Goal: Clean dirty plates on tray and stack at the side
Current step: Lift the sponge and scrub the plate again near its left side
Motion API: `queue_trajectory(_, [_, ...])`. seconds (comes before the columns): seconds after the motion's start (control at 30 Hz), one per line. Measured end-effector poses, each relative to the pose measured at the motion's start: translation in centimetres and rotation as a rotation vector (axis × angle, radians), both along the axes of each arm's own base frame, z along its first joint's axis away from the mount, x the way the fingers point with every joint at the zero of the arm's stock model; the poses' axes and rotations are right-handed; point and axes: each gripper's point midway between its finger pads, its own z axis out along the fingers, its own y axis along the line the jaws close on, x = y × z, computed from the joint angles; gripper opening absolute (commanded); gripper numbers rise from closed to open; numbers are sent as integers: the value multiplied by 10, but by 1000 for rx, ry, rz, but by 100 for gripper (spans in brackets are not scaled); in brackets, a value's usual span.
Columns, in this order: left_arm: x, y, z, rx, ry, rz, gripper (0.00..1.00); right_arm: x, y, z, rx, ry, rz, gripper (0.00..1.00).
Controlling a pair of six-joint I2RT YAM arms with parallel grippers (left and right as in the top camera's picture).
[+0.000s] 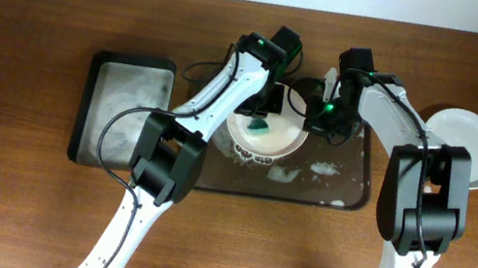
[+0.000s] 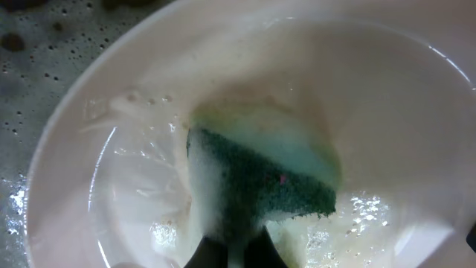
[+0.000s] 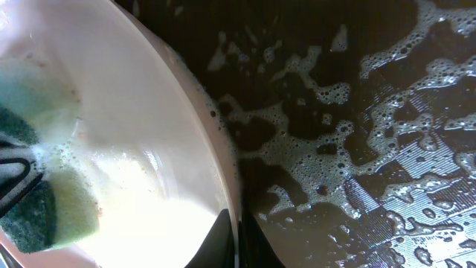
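left gripper [image 2: 236,254] clamps sponge [image 2: 253,179] inside plate [image 2: 387,112]; right gripper [image 3: 236,249] pinches its rim over foamy tray [image 3: 357,112].

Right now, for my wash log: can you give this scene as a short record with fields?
washing: plate, soapy, over the tray's left part
left tool: shut on green sponge, pressed into plate
right tool: shut on plate rim
tray surface: foam patches
side plate: on table, right of tray; count unclear
small tray: left, foamy
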Motion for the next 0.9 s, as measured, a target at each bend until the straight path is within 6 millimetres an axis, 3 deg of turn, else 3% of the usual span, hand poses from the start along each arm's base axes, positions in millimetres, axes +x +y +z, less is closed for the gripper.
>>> queue_trajectory(0.23, [2, 16, 0, 17, 13, 18, 1, 0, 0, 0, 0, 0, 0, 4])
queue_trajectory(0.43, [10, 45, 0, 53, 18, 34, 1, 0, 0, 0, 0, 0, 0, 4])
queue_trajectory(0.9, [10, 57, 9, 102, 15, -6, 1, 0, 4, 1, 9, -4, 8, 4])
